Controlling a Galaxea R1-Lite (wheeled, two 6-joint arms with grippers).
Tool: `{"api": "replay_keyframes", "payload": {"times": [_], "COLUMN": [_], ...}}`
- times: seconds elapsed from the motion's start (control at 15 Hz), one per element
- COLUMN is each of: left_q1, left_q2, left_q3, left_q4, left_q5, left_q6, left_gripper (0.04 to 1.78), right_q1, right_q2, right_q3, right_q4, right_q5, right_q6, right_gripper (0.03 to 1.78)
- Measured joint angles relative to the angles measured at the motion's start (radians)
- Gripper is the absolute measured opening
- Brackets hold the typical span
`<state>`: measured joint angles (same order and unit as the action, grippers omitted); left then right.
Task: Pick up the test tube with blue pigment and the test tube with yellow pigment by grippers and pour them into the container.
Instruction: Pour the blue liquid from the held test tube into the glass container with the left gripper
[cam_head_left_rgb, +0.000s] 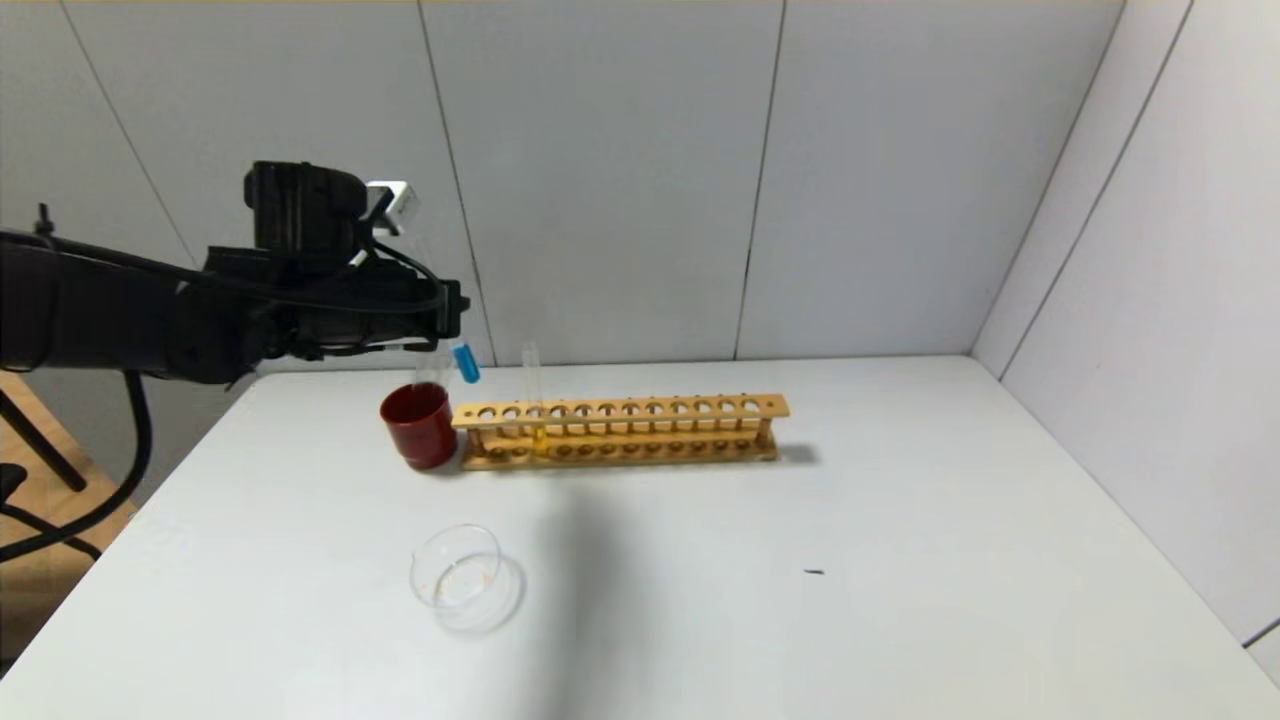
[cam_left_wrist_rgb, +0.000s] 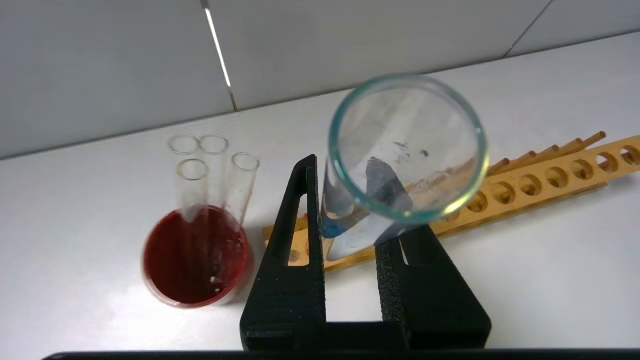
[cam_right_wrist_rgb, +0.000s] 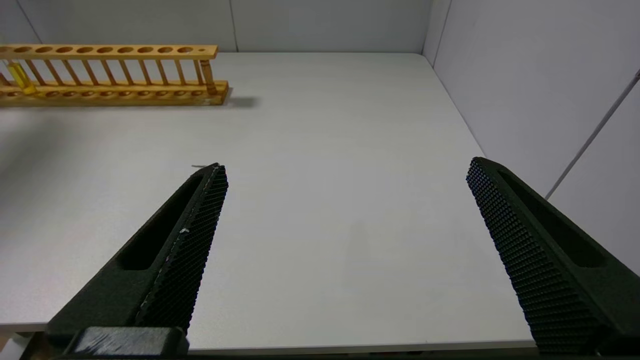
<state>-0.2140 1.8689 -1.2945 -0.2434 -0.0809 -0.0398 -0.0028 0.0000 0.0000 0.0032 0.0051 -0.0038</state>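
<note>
We hold the test tube with blue pigment (cam_head_left_rgb: 466, 362) in our left gripper (cam_left_wrist_rgb: 350, 220). The two black fingers (cam_left_wrist_rgb: 292, 235) squeeze the glass from both sides. The tube hangs in the air, lifted clear of the wooden rack (cam_head_left_rgb: 620, 432), just above the rack's left end and beside the red cup (cam_head_left_rgb: 418, 425). It leans a little, and the blue stuff sits down in its round tip.

So we think the picking-up part for the blue tube is done. Next comes the carry — we need to bring the tube toward us, over to the container (cam_head_left_rgb: 463, 578), which sits on the white table (cam_head_left_rgb: 900, 560) well apart from the rack. Then we tip the tube slowly so the blue runs in and does not splash.

The test tube with yellow pigment (cam_head_left_rgb: 538, 420) is not picked yet. It stands in the rack, near the left end. Our right gripper (cam_right_wrist_rgb: 345, 250) waits over bare table on the right, with its fingers spread wide and nothing in them.

The red cup holds four clear tubes (cam_left_wrist_rgb: 212, 170) that stick up — we should not bump those on the way. A tiny dark speck (cam_head_left_rgb: 813, 572) lies on the table, out of our path.
</note>
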Motion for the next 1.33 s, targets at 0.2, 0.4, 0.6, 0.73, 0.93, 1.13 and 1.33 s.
{"api": "replay_keyframes", "payload": {"times": [0.2,0.4,0.6,0.73,0.93,1.13,1.33], "left_q1": [-0.001,0.003,0.020,0.031,0.043,0.052,0.082], "left_q2": [-0.122,-0.250,-0.360,-0.405,-0.448,-0.450,-0.409], "left_q3": [0.088,0.246,0.388,0.454,0.544,0.641,0.686], "left_q4": [0.034,0.034,0.030,0.028,0.026,-0.058,-0.195], "left_q5": [0.001,0.000,-0.007,-0.028,-0.122,-0.195,-0.220], "left_q6": [0.070,0.156,0.283,0.377,0.526,0.680,0.834], "left_gripper": [0.33,0.33,0.33,0.33,0.33,0.33,0.33], "right_q1": [0.000,-0.001,0.000,0.000,-0.001,0.000,0.000], "right_q2": [0.000,0.000,0.000,0.000,0.000,0.000,0.000], "right_q3": [0.000,0.000,0.000,0.000,0.000,0.000,0.000], "right_q4": [0.000,0.000,0.000,0.000,0.000,0.000,0.000], "right_q5": [0.000,0.000,0.000,0.000,0.000,0.000,0.000], "right_q6": [0.000,0.000,0.000,0.000,0.000,0.000,0.000], "right_gripper": [1.75,1.75,1.75,1.75,1.75,1.75,1.75]}}
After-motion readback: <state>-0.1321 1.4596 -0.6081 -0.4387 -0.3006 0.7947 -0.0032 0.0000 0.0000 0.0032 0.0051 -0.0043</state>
